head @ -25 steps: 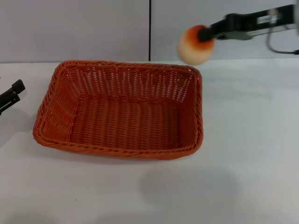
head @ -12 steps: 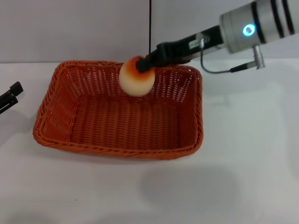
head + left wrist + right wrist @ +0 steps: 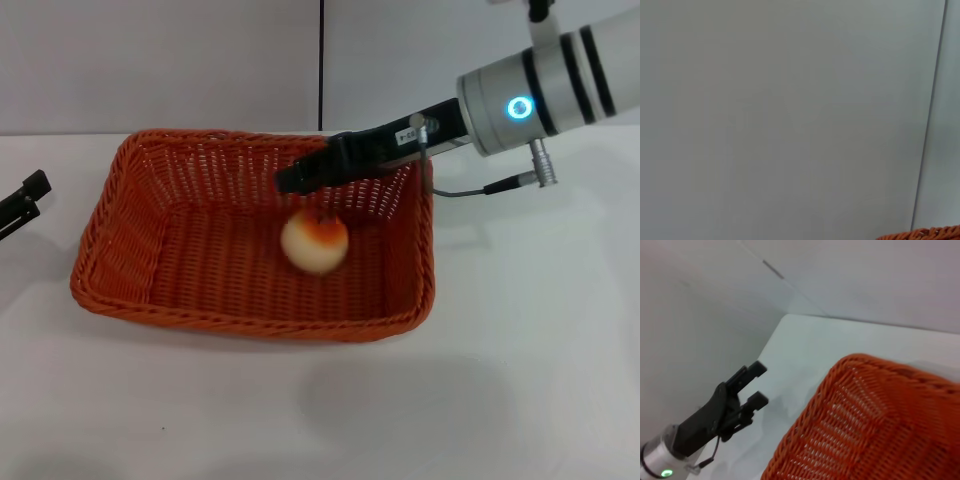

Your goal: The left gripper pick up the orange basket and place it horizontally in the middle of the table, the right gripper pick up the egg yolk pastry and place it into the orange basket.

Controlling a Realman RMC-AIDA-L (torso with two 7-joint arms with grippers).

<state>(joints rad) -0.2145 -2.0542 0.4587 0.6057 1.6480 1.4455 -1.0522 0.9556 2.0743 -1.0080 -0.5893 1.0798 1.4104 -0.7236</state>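
The orange basket [image 3: 250, 326] lies lengthwise in the middle of the white table [image 3: 530, 360]. The egg yolk pastry [image 3: 315, 243] is inside it, right of centre, cream-white with an orange-browned top, just under my right gripper [image 3: 290, 181]. That gripper reaches in over the far right rim, open, and stands apart from the pastry. My left gripper [image 3: 27, 203] is parked at the table's left edge; the right wrist view shows the left gripper [image 3: 759, 385] open and empty beside the basket [image 3: 865, 430]. A sliver of the basket's rim [image 3: 925, 233] shows in the left wrist view.
A grey wall with a dark vertical seam [image 3: 321, 60] runs behind the table. The right arm's silver forearm with a lit blue ring [image 3: 519, 107] and a loose cable [image 3: 470, 190] hang over the basket's far right corner.
My right gripper carried the pastry leftward from the upper right over the basket, then let it go; the pastry has dropped onto the basket floor. The left arm stayed put.
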